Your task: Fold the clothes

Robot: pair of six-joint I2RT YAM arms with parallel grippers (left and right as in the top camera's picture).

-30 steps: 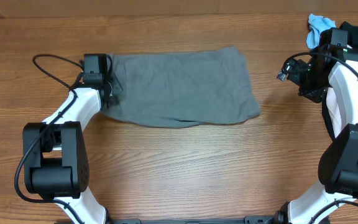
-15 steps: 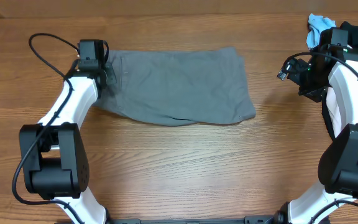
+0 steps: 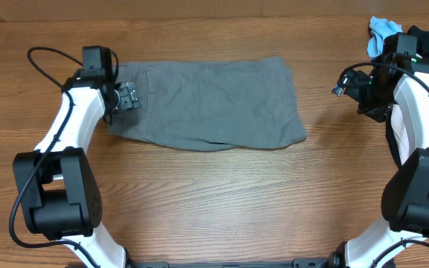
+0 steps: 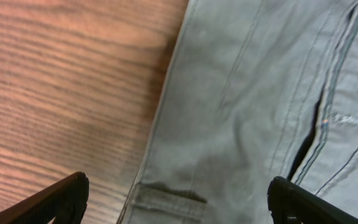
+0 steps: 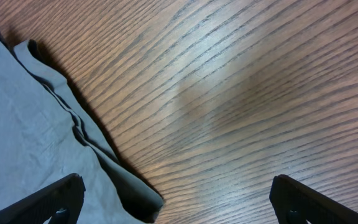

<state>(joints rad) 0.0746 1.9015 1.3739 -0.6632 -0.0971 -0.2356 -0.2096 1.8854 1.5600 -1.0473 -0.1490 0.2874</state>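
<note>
Spread flat on the wooden table [image 3: 214, 216], in the stretch between the two sets of jaws: the gray shorts [image 3: 214, 104]. Waistband end directly beneath the left gripper [image 4: 176, 205], leg-hem end off to one side of the right gripper [image 5: 179, 208] and just short of it.

Left jaws parted wide, gripping nothing, hovering above the cloth edge, with bare wood under one finger and fabric under the other. Right jaws likewise spread wide and empty, over bare wood, with only a rumpled hem corner in sight beside one finger.

Looks like a pause between folds: laid out and smoothed, apparently already doubled lengthwise (hard to be sure from above), no cross fold made yet. Next move probably calls for pinching one short end cleanly through all layers and carrying it over to the other without dragging the lower layer along.

Beyond the right jaws, at the table's far corner: a small light-blue cloth [image 3: 384, 31], no part of this job.

Below the left jaws, a slit pocket [image 4: 308, 140] and double stitching. No brand, label or readable writing anywhere.
</note>
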